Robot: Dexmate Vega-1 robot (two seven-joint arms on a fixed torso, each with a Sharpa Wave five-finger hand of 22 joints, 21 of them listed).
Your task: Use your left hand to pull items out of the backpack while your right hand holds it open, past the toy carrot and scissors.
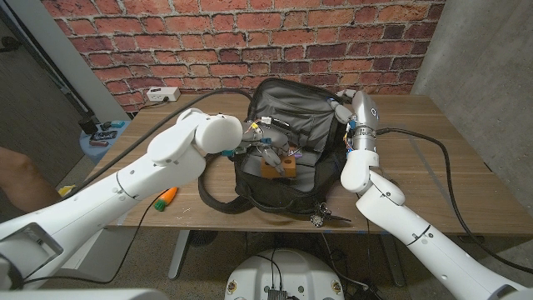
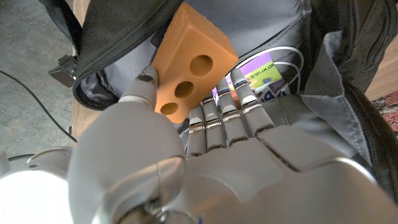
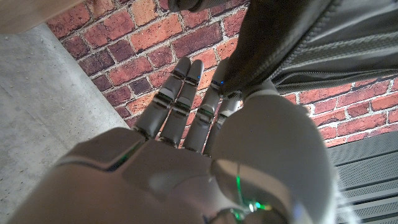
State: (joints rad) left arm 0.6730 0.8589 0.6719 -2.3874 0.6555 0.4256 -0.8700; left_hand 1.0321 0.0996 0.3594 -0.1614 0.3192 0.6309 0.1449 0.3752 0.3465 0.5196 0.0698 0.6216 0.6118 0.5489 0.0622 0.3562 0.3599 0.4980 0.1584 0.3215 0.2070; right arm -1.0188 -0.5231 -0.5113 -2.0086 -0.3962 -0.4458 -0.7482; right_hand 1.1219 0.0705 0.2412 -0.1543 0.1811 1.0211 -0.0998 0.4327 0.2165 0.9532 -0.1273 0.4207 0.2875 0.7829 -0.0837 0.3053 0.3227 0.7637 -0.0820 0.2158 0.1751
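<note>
A red brick wall backs the wooden worktop (image 1: 433, 158), where the black backpack (image 1: 291, 187) lies unzipped. The left hand (image 2: 186, 155) pinches an orange block (image 2: 186, 62) at the bag's mouth. The right hand (image 3: 205, 124) grips the flap's edge, holding it up. The block should come straight out, clear of the white cable (image 2: 292, 56). The toy carrot (image 1: 166, 197) and scissors (image 1: 326, 219) lie on the worktop's near edge.
</note>
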